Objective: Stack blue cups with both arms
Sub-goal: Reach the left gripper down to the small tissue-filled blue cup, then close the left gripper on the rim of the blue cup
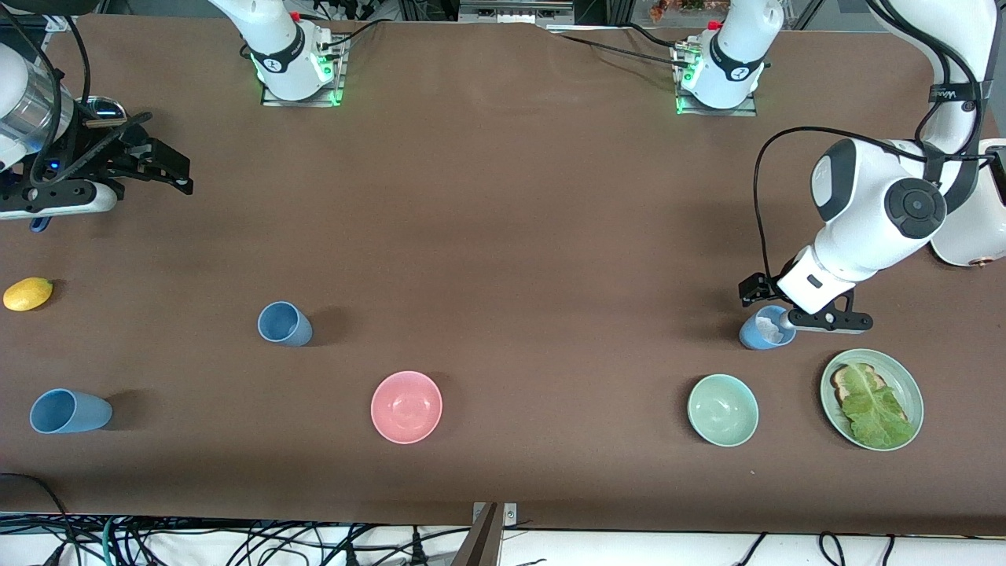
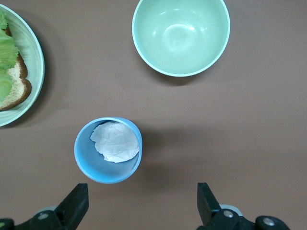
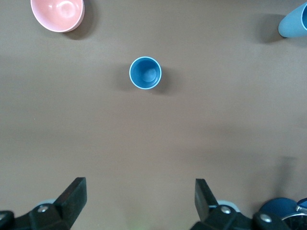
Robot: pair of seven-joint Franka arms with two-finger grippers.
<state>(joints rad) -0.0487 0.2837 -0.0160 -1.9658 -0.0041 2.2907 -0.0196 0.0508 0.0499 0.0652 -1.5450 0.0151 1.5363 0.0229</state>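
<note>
Three light-blue cups stand on the brown table. One cup (image 1: 284, 324) stands near the pink bowl, and it shows in the right wrist view (image 3: 145, 73). A second cup (image 1: 69, 411) stands at the right arm's end, nearer the front camera (image 3: 295, 21). The third cup (image 1: 756, 336) holds crumpled white paper (image 2: 115, 142). My left gripper (image 1: 778, 313) is open just over this cup (image 2: 108, 150), which lies off toward one finger of the gripper (image 2: 140, 206), not midway between the two. My right gripper (image 1: 177, 169) hangs open and empty over the right arm's end (image 3: 139, 196).
A pink bowl (image 1: 406, 406) and a mint-green bowl (image 1: 723, 409) sit toward the front camera. A green plate (image 1: 916, 393) with bread and lettuce lies beside the paper-filled cup. A lemon (image 1: 27, 293) lies at the right arm's end.
</note>
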